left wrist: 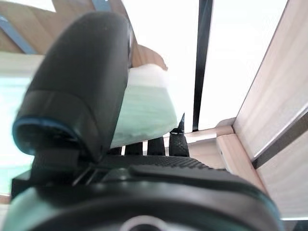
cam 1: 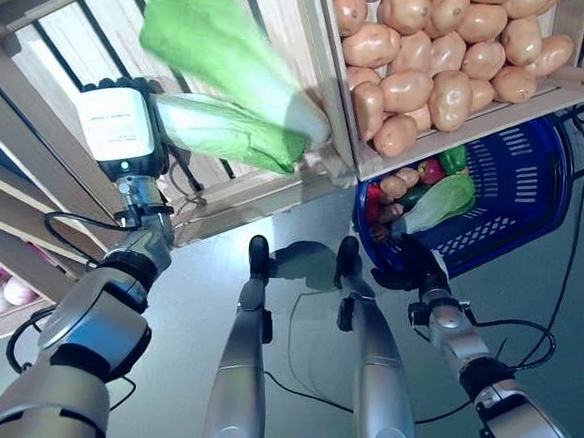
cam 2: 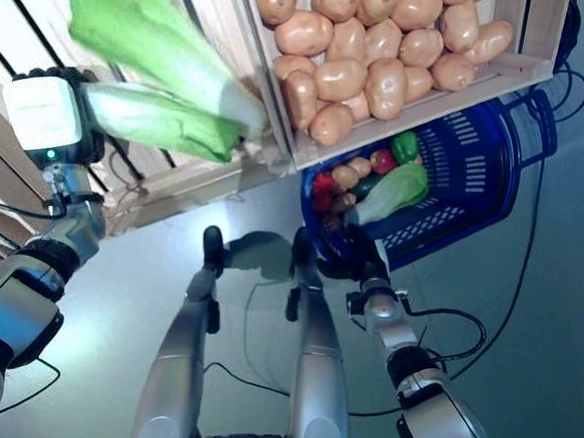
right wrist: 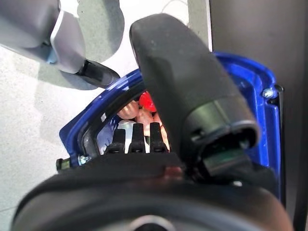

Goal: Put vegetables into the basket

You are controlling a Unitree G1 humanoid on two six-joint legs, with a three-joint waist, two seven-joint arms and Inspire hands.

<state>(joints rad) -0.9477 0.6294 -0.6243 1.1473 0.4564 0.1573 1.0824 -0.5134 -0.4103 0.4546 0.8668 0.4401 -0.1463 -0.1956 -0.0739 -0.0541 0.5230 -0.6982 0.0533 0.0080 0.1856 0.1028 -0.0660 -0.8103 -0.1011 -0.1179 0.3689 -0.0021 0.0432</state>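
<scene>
Up at the slatted wooden shelf (cam 1: 244, 191), seen from the left eye, the left hand (cam 1: 128, 132) grips a pale-stemmed green cabbage (cam 1: 233, 130) by its base, leaves pointing toward the crate of potatoes (cam 1: 434, 59); a second cabbage (cam 1: 219, 44) lies just above it on the slats. Below the crate's front edge sits the blue basket (cam 1: 530, 186), already holding a leafy green, red and green peppers and a few potatoes, with bare mesh on its far side. The right hand (cam 1: 409, 267) is at the basket's near rim, and open grey floor separates the two arms. From the right eye, the same layout shows, with the basket's handle (cam 2: 545, 111) clear beyond the crate corner. The left wrist view adds that the thumb (left wrist: 79, 91) presses on the cabbage's white stem end, fingers curled beneath, with wooden rails close beside. The right wrist view shows what the head views hide: fingers (right wrist: 137, 137) open at the basket rim (right wrist: 82, 125), thumb opposite, not clamping it.
</scene>
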